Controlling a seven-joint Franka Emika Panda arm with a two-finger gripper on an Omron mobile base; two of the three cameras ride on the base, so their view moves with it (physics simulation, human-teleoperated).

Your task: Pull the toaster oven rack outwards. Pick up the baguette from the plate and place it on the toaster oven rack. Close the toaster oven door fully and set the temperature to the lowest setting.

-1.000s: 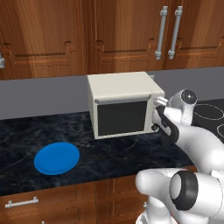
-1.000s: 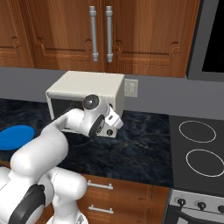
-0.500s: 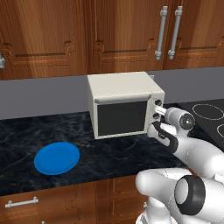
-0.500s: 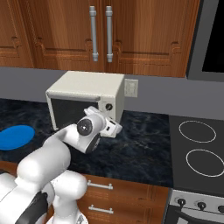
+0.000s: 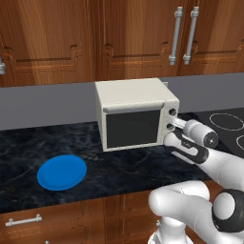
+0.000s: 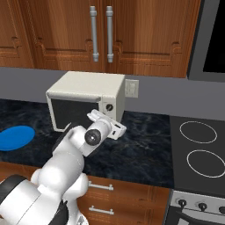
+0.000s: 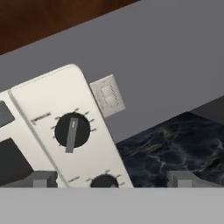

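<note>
Toaster oven (image 5: 136,112), a boxy cream shell with a smooth dark glass toaster oven door (image 5: 132,128) shut flat, sits at the back of the veined black marble counter (image 5: 119,169). Round ridged knobs (image 7: 72,130) run down its right panel. The gripper (image 7: 109,178), jaws spread wide and empty, hovers just before them. At 8 o'clock from the oven lies the flat glossy blue plate (image 5: 62,172).

Cream-white toaster oven (image 5: 136,112) w/ dark glass door (image 5: 133,128), bright blue plate (image 5: 62,172), dark marbled counter (image 5: 28,147).
</note>
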